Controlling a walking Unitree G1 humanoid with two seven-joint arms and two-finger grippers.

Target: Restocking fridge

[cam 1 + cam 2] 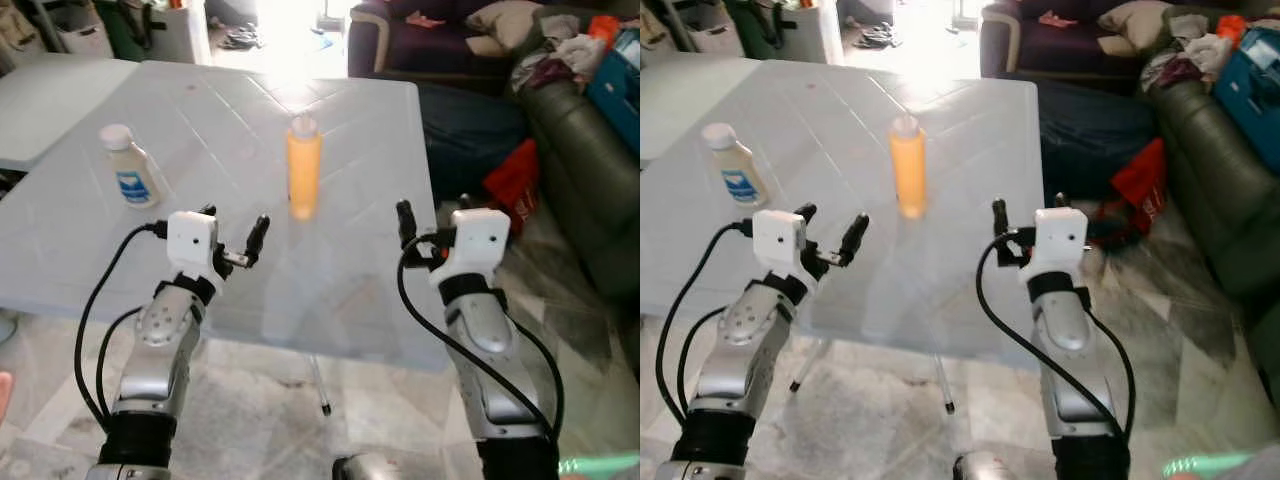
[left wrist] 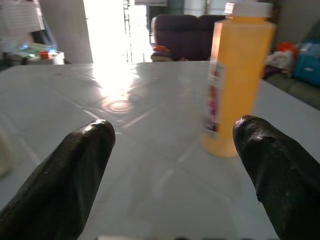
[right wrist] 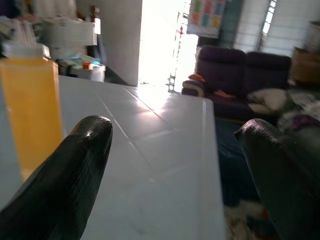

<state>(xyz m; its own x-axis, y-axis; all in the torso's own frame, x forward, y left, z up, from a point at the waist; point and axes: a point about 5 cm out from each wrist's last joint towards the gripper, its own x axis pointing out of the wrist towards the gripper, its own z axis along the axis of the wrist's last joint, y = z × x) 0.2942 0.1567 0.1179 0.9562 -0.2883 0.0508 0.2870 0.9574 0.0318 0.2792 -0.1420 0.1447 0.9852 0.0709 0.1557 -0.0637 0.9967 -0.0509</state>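
Both claws hover apart-fingered over the white worktop (image 1: 350, 300): left claw (image 1: 232, 238), right claw (image 1: 432, 222). Between them stands an orange juice bottle (image 1: 304, 168); a white-capped bottle (image 1: 130, 168) stands far left.

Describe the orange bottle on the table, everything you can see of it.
The orange bottle is a tall, straight-sided cylinder of translucent plastic, filled nearly to the top with orange liquid and closed by a white cap. A printed label runs down one side; its text is unreadable. It stands upright near the middle of the white table, touching only the tabletop. Both grippers are off it: the left gripper is nearer, with the bottle ahead of its spread fingers, and the right gripper is also open.
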